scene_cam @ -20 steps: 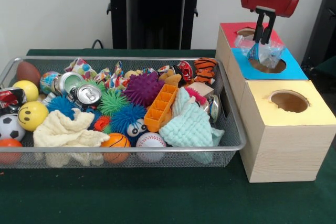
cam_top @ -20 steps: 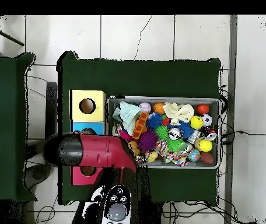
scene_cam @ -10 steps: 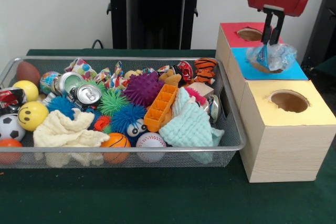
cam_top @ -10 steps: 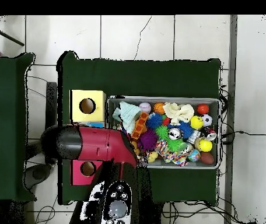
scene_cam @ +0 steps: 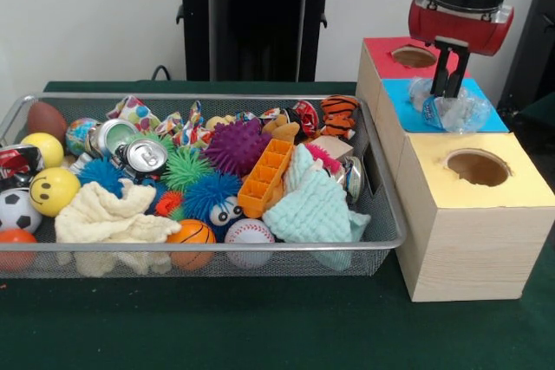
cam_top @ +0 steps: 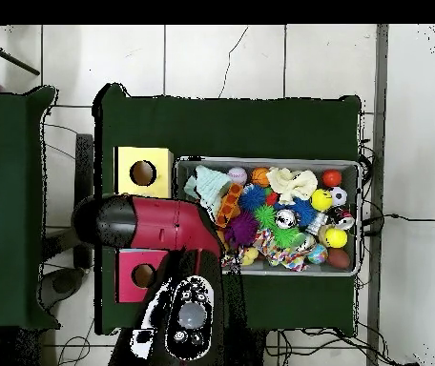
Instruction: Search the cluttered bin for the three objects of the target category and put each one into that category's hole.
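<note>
My gripper [scene_cam: 447, 93] hangs over the blue-topped box [scene_cam: 486, 117], shut on a crumpled see-through plastic bottle with a blue label [scene_cam: 460, 113]. The bottle sits low over that box's hole. The red-topped box's round hole [scene_cam: 414, 56] lies just behind and left of the gripper; it also shows in the overhead view [cam_top: 143, 275]. The silver wire-mesh bin [scene_cam: 217, 247] is full of toys. I cannot pick out other clear bottles in it. In the overhead view the red arm [cam_top: 155, 226] hides the gripper and the blue box.
The yellow-topped box [scene_cam: 512, 184] with its hole stands nearest the camera. The bin [cam_top: 259, 160] holds spiky balls, sports balls, silver cans [scene_cam: 143, 156], cloths, and an orange tray [scene_cam: 265, 178]. The black pedestal [scene_cam: 256, 19] stands behind the bin.
The gripper has moved toward the yellow box, away from the red box's hole, and down with the bottle. The bottle now sits lower over the blue top.
</note>
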You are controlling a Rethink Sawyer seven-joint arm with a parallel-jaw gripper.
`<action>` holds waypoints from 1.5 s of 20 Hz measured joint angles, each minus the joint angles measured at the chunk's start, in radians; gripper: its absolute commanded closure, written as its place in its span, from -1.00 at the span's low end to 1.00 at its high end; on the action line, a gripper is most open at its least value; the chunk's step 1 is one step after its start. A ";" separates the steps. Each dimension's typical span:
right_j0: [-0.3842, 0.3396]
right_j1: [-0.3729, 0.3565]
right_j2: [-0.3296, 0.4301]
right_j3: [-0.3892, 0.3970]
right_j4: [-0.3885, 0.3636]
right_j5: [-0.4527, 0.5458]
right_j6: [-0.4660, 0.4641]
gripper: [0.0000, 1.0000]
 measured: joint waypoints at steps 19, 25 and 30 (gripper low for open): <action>-0.037 -0.122 0.000 0.133 0.008 -0.001 0.000 1.00; -0.037 -0.189 0.000 0.210 0.011 -0.001 0.000 1.00; -0.036 -0.212 0.000 0.247 0.015 -0.001 0.000 1.00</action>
